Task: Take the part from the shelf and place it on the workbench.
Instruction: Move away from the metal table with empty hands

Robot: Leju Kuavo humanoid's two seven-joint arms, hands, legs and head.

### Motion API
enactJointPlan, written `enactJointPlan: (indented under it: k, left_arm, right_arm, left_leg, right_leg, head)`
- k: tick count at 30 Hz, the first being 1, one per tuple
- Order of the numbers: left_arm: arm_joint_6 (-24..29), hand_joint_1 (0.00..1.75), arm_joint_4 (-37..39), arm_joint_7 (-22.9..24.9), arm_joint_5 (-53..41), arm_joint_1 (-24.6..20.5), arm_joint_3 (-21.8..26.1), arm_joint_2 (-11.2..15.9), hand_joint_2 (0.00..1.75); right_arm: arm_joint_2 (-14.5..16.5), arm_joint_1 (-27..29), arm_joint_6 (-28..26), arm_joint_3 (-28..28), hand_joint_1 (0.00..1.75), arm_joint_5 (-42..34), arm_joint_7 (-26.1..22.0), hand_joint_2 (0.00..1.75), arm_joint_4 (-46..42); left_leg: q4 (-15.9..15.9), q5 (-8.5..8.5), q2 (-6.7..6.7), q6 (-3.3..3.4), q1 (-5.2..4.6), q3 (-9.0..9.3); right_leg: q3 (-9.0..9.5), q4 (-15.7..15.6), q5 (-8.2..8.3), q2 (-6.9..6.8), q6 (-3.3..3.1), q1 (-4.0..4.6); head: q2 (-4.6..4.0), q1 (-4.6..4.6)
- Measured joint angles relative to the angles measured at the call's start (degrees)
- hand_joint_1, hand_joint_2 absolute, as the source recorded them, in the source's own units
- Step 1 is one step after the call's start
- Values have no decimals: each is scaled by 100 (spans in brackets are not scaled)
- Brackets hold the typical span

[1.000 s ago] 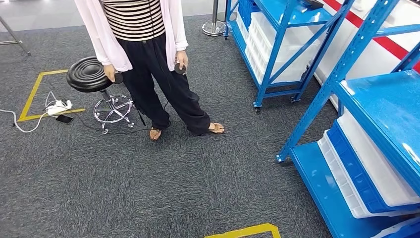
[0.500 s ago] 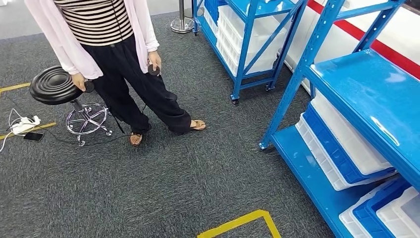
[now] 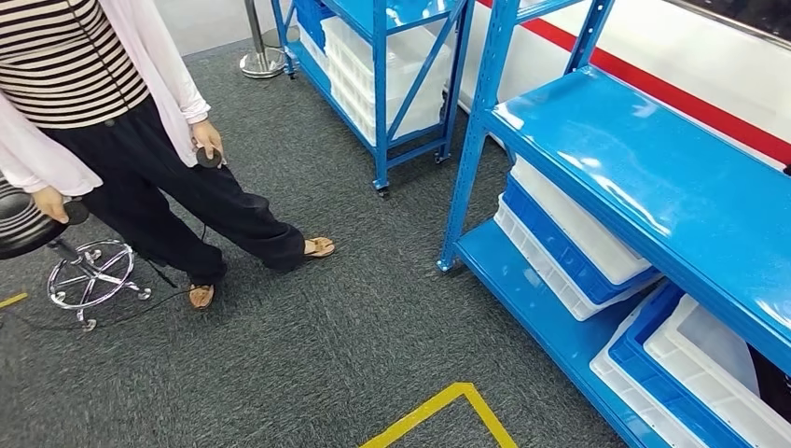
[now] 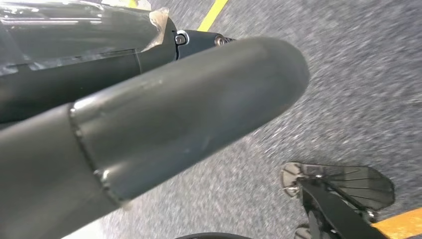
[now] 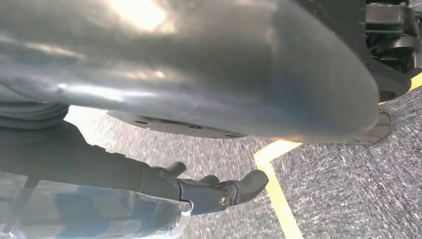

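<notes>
Right fingers: the dark fingers [image 5: 219, 191] of my right hand [image 5: 199, 74] are lightly curled and stand apart from the thick thumb, with nothing between them and grey carpet beyond.
Left fingers: on my left hand [image 4: 164, 114] the fingers [image 4: 89, 74] lie alongside the thumb; I cannot tell whether they are apart or together.
Part: I cannot tell which bin carries it, so all I can place is the shelf.
Near shelf [image 3: 644, 159]: a blue steel rack at about 3 o'clock in my head view, with a bare glossy middle deck.
Stacked bins [image 3: 569, 238]: white and blue trays nested on the near shelf's bottom deck, under the middle deck.
Lower bins [image 3: 690, 373]: more white and blue trays at 4 o'clock, on the same bottom deck, just beside the first stack.
Far shelf [image 3: 381, 93]: a second blue rack at 12 o'clock, on castors, loaded with white bins.
Person [image 3: 84, 84]: stands at 10 o'clock in a striped top and dark trousers, holding a small dark round object [image 3: 210, 157] in each hand.
Stool [image 3: 84, 271]: at 9 o'clock, chrome castor base, just beside the person.
Yellow tape [image 3: 438, 411]: a floor-marking corner at 6 o'clock on the carpet.
Post base [image 3: 261, 61]: a round metal foot at 11 o'clock, near the far shelf.
</notes>
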Motion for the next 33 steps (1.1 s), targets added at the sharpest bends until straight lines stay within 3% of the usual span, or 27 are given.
enactJointPlan:
  k: [2, 4, 6, 8, 10, 11, 12, 13, 14, 16, 17, 19, 20, 22, 24, 25, 26, 27, 28, 30, 31, 33]
  left_arm:
    - [-16, 0, 0, -19, -22, -10, -2, 4, 0]
    - [-33, 0, 0, -42, -41, -22, -3, 2, 0]
    - [-30, 0, 0, -78, -48, -22, -3, 0, 0]
    - [22, 0, 0, -116, -56, -8, -3, 2, 0]
    - [132, 0, 0, -192, -31, 8, -1, 8, 0]
    - [205, 0, -1, -272, 19, 9, 6, 18, 0]
    - [283, 0, -1, -377, 91, 3, 17, 34, 0]
    - [346, 0, -3, -483, 170, -8, 37, 62, 0]
    - [385, 0, -5, -566, 231, -21, 64, 101, 0]
    - [407, 0, -9, -645, 296, -35, 116, 190, 0]
    - [413, 0, -11, -661, 308, -39, 137, 234, 0]
    - [447, 0, -15, -694, 312, -58, 162, 299, 0]
    - [471, 0, -22, -713, 303, -76, 169, 338, 0]
    - [503, 0, -36, -766, 272, -97, 170, 417, 0]
    - [511, 0, -39, -844, 251, -88, 174, 515, 0]
    - [511, 0, -40, -894, 252, -81, 182, 570, 0]
    - [511, 0, -44, -948, 255, -77, 195, 622, 0]
    - [511, 0, -48, -999, 259, -77, 210, 673, 0]
    - [512, 0, -52, -1040, 263, -78, 230, 716, 0]
    - [514, 0, -60, -1091, 271, -82, 261, 791, 0]
    - [516, 0, -63, -1109, 274, -85, 273, 821, 0]
    - [521, 0, -73, -1126, 280, -94, 286, 860, 0]
  right_arm:
    - [-1, 2, -5, -29, 0, -16, -6, 0, 0]
    - [-3, 19, -37, -57, 0, -38, -32, 0, 1]
    - [1, 34, -116, -91, 0, -94, -104, 0, 2]
    - [7, 30, -214, -151, 0, -186, -211, 0, 2]
    - [8, 28, -290, -224, 0, -264, -307, 0, 2]
    - [8, 38, -324, -256, 0, -292, -355, 0, 2]
    - [8, 49, -363, -289, 0, -319, -412, 0, 2]
    - [8, 59, -408, -324, 0, -345, -475, 0, 2]
    - [9, 61, -453, -359, 0, -372, -538, 0, 2]
    - [8, 40, -518, -423, 0, -410, -622, 0, 2]
    - [8, 29, -551, -450, 0, -433, -662, 0, 2]
    - [1, 21, -638, -528, 0, -532, -810, 0, 2]
    - [-10, 18, -691, -584, 0, -610, -927, 0, 2]
    - [-70, -31, -813, -719, 0, -754, -1208, 0, -2]
    - [-194, -138, -971, -854, 0, -851, -1501, 0, -16]
    - [-279, -199, -1059, -923, 0, -892, -1637, 0, -27]
    - [-378, -253, -1153, -995, 0, -932, -1756, 0, -42]
    - [-475, -302, -1244, -1068, 0, -970, -1862, 0, -59]
    - [-574, -348, -1329, -1142, 0, -1007, -1958, 0, -79]
    - [-742, -438, -1443, -1284, 0, -1067, -2107, 0, -127]
    - [-818, -480, -1472, -1349, 0, -1091, -2155, 0, -150]
    - [-936, -531, -1508, -1451, 0, -1117, -2204, 0, -179]
  left_leg:
    - [-267, 78, -84, 47, -16, 102]
    - [-290, 101, 13, 137, -54, 105]
    - [-328, 138, 118, 238, -64, 106]
    - [-348, 157, 253, 295, -78, 98]
    - [-347, 154, 407, 308, -102, 82]
    - [-346, 152, 478, 308, -111, 76]
    - [-345, 151, 545, 307, -116, 74]
    - [-345, 148, 607, 303, -118, 78]
    - [-346, 144, 665, 294, -120, 89]
    - [-343, 114, 777, 243, -135, 131]
    - [-346, 96, 835, 206, -135, 160]
    - [-371, 75, 956, 124, -120, 222]
    - [-359, 56, 916, 85, -104, 239]
    - [-91, -144, 616, 30, -79, 153]
    - [560, -498, 306, 0, -63, -138]
    - [880, -618, 253, -11, -63, -296]
    - [1054, -630, 234, -20, -63, -399]
    - [1029, -528, 224, -24, -58, -414]
    - [793, -333, 210, -24, -49, -330]
    - [62, 52, 55, -27, -17, -33]
    - [-197, 148, -17, -15, -9, 71]
    - [-347, 151, -60, 38, -41, 122]
  right_leg:
    - [-59, 10, -13, 82, 53, 33]
    - [-112, 6, -11, 119, 120, 31]
    - [-210, 207, -118, -73, 148, 14]
    - [-513, 829, -437, -344, 125, 5]
    - [-850, 1528, -732, -423, 130, -3]
    - [-904, 1664, -769, -433, 154, -5]
    - [-830, 1557, -713, -450, 187, -4]
    - [-642, 1235, -592, -500, 216, -2]
    - [-388, 787, -450, -633, 224, 11]
    - [-34, 124, -236, -914, 188, 66]
    - [26, -5, -192, -989, 148, 95]
    - [28, -42, -144, -890, 62, 109]
    - [60, -73, -113, -819, 24, 81]
    - [119, -133, -40, -676, -55, 9]
    - [129, -137, -15, -522, -93, -11]
    - [130, -135, -15, -435, -95, -6]
    - [137, -132, -15, -349, -94, -3]
    - [146, -127, -16, -263, -92, -4]
    - [157, -120, -18, -182, -89, -8]
    - [145, -82, -38, -31, -54, -2]
    - [118, -62, -47, 35, -26, 10]
    - [35, -54, -47, 130, 47, 28]
  head:
    - [0, 8]
    - [0, 9]
    - [0, 22]
    - [0, 45]
    - [0, 53]
    - [0, 53]
    - [0, 54]
    - [0, 54]
    - [0, 56]
    - [0, 50]
    - [0, 47]
    - [0, 46]
    - [0, 41]
    - [0, 27]
    - [0, 8]
    - [0, 1]
    - [0, 1]
    - [0, -1]
    - [0, 1]
    - [0, 1]
    - [0, 3]
    - [0, 8]
